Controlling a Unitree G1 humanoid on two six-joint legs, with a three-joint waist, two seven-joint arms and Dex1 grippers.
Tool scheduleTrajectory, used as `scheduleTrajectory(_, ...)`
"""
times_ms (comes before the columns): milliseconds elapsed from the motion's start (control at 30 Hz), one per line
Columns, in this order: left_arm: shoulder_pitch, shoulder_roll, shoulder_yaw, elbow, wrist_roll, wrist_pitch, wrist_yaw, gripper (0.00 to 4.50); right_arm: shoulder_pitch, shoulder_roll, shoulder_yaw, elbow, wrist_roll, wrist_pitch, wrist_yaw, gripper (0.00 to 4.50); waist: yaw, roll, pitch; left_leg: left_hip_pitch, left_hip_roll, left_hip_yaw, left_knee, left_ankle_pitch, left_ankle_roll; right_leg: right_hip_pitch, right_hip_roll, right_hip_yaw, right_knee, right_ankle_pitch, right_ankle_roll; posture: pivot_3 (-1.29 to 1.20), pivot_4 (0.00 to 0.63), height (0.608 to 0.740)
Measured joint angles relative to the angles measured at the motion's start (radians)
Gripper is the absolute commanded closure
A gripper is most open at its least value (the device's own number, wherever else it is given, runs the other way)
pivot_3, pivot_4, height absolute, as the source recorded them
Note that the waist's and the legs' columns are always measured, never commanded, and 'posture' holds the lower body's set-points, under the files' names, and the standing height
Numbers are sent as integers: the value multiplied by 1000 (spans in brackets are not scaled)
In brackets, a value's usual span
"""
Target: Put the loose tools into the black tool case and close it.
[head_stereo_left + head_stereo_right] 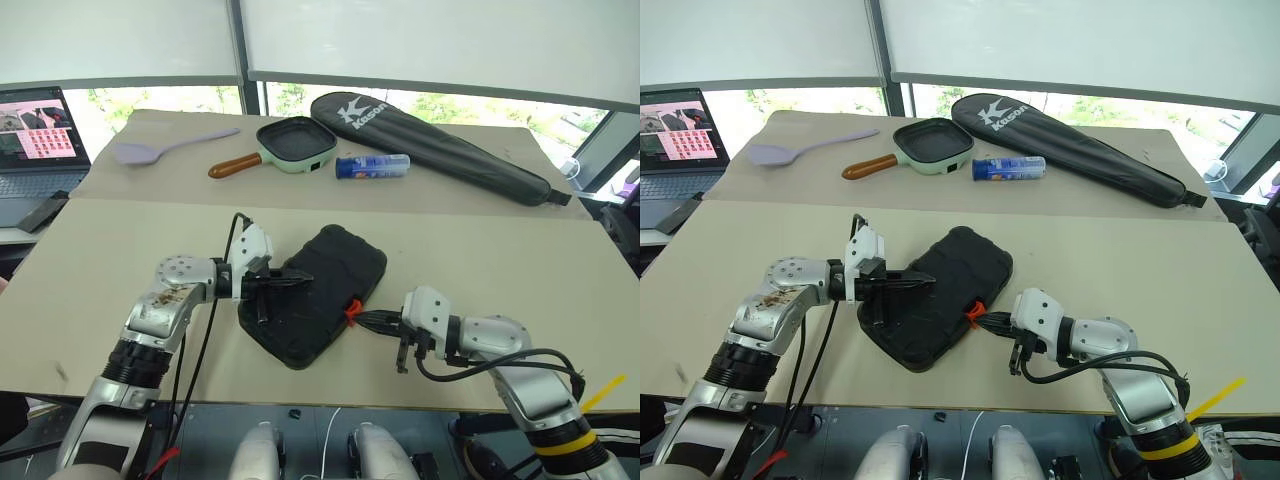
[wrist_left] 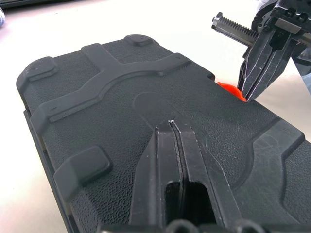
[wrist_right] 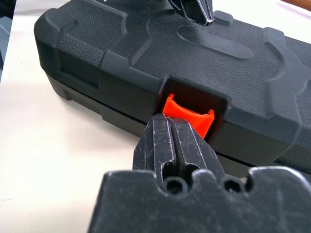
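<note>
The black tool case lies with its lid up on the beige table, slanted, its orange latch on the side nearest me. My left gripper is shut, its tips resting on the middle of the lid. From the right, my right gripper is shut, and its tips are pressed against the orange latch. In the left wrist view the right gripper meets the latch at the case's edge. The loose tools are hidden.
Along the back of the table lie a lilac spatula, a green pan with a brown handle, a blue-and-white bottle and a long black racket bag. A laptop stands at far left.
</note>
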Motion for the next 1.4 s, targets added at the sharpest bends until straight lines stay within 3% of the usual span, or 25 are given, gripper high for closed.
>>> scheduleTrajectory(367, 0, 0, -8, -8, 14, 19, 8, 4474, -20, -12, 26, 25, -40, 30, 0, 4500, -1, 0, 0, 1, 0, 0, 0, 0, 0, 1, 0, 0, 0, 0, 0, 0, 150, 740)
scheduleTrajectory(633, -16, 8, -30, -16, 60, 71, 29, 4474, -66, 22, 48, 84, -58, 37, 2, 4500, -6, 1, 0, 14, 1, 0, -1, 0, 0, 13, 1, 1, -1, -1, -1, 0, 150, 740)
scheduleTrajectory(1133, 33, 0, -29, -82, 44, 120, 25, 4474, -133, 76, 93, 200, -88, 37, 13, 4500, -14, 2, -1, 14, 2, 0, -2, 0, 0, 12, 2, 2, -1, -1, -2, 0, 150, 740)
scheduleTrajectory(1233, 83, -4, 28, -102, -6, 93, 27, 3848, -105, 34, 63, 149, -46, 13, 56, 4500, -16, 3, -2, 14, 2, -1, -5, 0, 0, 11, 1, 3, -1, -1, -2, 0, 150, 740)
scheduleTrajectory(1267, 107, -2, 52, -107, -25, 69, 17, 3451, -88, 14, 36, 123, -21, 13, 72, 3925, -16, 4, -2, 14, 2, -2, -6, 0, 0, 11, 1, 3, -2, -1, -2, 0, 150, 740)
scheduleTrajectory(1400, 220, 48, 181, -138, -77, -18, 6, 1946, -8, -63, -89, 91, 56, 1, 110, 2630, -20, 4, -2, 14, 2, -3, -9, 0, 0, 10, 0, 3, -3, -1, -2, 0, 150, 740)
